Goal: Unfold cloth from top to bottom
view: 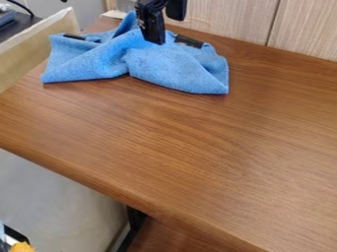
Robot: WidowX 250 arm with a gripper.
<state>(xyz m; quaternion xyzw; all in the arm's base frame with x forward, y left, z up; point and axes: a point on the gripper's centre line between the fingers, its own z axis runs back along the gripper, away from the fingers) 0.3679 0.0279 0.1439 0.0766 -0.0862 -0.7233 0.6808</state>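
I see the blue cloth (174,69) at the far left part of the brown table (197,138), crumpled, with folds that rise at its back and two lower corners that spread toward me. On its upper side there are two dark patches, one at the left (74,36) and one at the right (189,41). My gripper (167,31) is at the top of the camera view, pointing down over the back middle of the cloth. Its two fingers stand apart, but if some cloth is between them, I cannot tell. Behind the table is a wall (223,17) of light wood, and at the lower left corner I see a small orange thing (22,247)
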